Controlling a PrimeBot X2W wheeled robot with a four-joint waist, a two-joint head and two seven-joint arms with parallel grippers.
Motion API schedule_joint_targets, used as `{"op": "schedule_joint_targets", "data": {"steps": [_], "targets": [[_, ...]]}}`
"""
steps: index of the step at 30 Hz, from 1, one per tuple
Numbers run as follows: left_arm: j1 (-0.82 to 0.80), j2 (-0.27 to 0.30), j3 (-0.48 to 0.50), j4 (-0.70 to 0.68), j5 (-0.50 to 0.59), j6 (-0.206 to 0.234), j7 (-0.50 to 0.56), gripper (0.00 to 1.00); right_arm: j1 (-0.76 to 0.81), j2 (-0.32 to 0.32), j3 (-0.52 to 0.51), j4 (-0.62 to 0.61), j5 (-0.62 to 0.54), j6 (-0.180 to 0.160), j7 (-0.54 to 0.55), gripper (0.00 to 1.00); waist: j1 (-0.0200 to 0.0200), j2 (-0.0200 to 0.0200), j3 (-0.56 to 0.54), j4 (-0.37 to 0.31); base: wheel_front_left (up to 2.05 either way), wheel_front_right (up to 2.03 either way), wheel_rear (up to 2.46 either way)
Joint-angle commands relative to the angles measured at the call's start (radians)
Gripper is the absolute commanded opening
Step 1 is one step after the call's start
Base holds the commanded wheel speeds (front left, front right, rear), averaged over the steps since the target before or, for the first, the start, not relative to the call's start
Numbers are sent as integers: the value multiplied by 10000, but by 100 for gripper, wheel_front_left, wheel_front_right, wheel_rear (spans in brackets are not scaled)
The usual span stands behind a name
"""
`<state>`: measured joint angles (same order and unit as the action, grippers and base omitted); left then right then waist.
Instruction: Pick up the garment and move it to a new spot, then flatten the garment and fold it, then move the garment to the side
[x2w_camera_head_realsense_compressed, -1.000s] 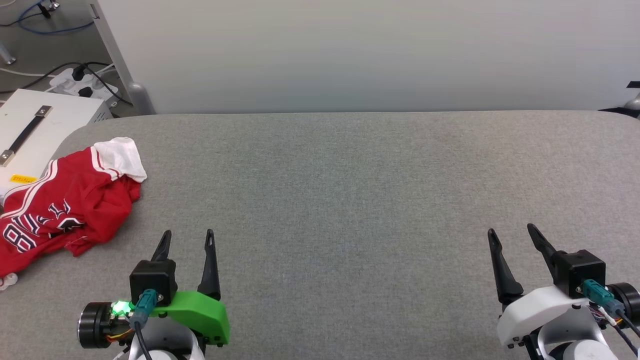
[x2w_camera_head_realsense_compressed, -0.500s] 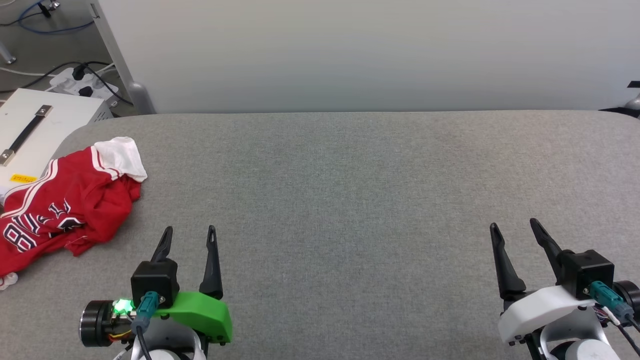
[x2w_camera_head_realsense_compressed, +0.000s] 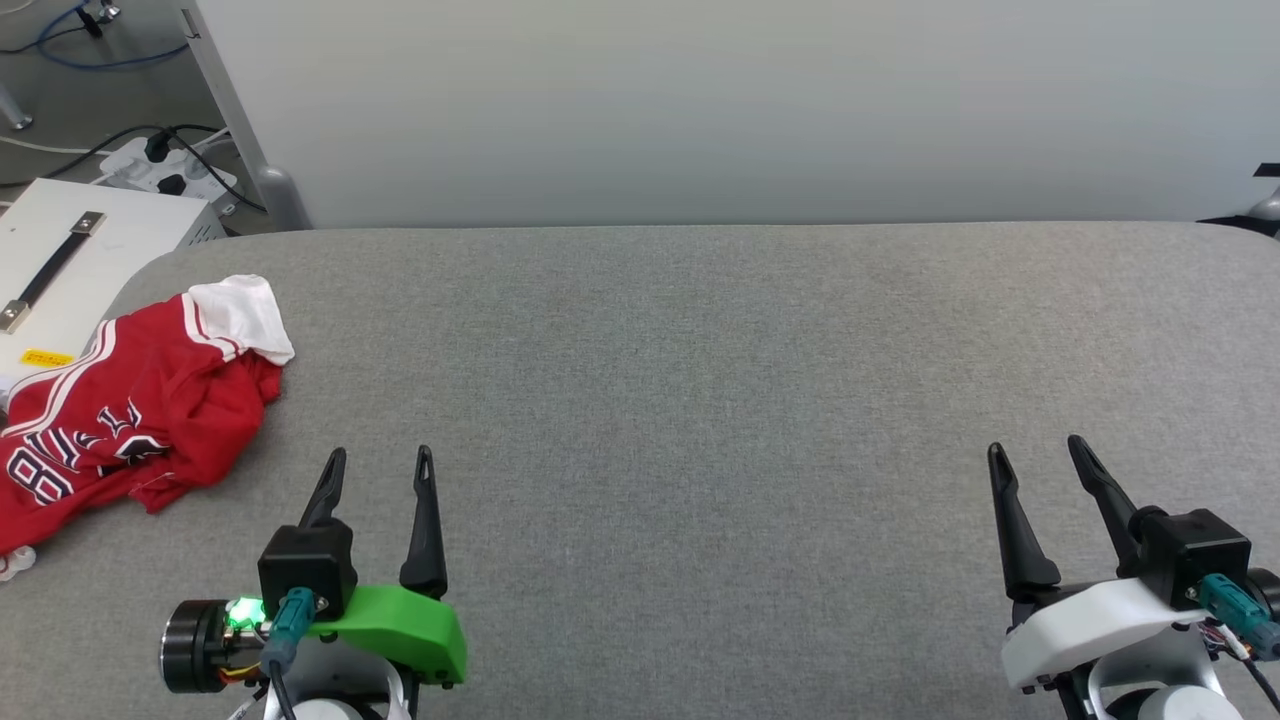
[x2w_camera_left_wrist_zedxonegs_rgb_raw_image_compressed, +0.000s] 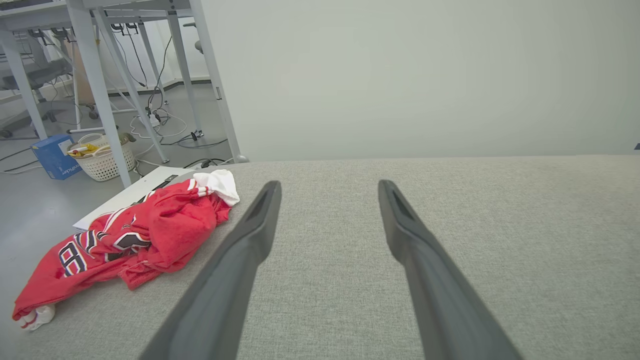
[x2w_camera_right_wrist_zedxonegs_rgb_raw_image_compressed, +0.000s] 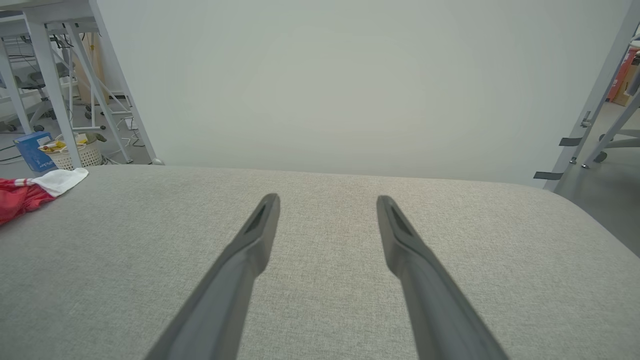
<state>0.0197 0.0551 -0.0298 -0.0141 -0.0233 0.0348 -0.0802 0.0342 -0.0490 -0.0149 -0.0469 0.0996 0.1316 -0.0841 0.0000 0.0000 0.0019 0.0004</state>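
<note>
The garment, red with a white sleeve and black lettering, lies crumpled at the left edge of the grey cloth-covered table. In the left wrist view the garment sits left of my fingers. The right wrist view catches the garment at its far left edge. My left gripper stands open over the table near its front, to the right of the garment and apart from it. At the front right my right gripper is open too, with nothing between its fingers.
A white box with a black handle and a power strip with cables lie on the floor beyond the table's left end. A pale wall panel rises behind the table. Table legs and a basket stand at the left.
Both grippers have stayed almost still over the table. The garment has not moved.
</note>
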Motion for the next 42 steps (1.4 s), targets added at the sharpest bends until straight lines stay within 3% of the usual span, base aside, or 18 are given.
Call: {"op": "schedule_joint_targets", "data": {"steps": [1, 42], "targets": [[57, -17, -39, -50, -64, 100, -122, 100, 86, -7, -23, -106, 124, -3, -109, 100, 0, 0, 3, -3, 0, 0, 0], [278, -33, -410, 134, -327, 213, -971, 100, 538, -9, -23, -180, 492, -6, -945, 100, 0, 0, -54, -37, 0, 0, 0]]}}
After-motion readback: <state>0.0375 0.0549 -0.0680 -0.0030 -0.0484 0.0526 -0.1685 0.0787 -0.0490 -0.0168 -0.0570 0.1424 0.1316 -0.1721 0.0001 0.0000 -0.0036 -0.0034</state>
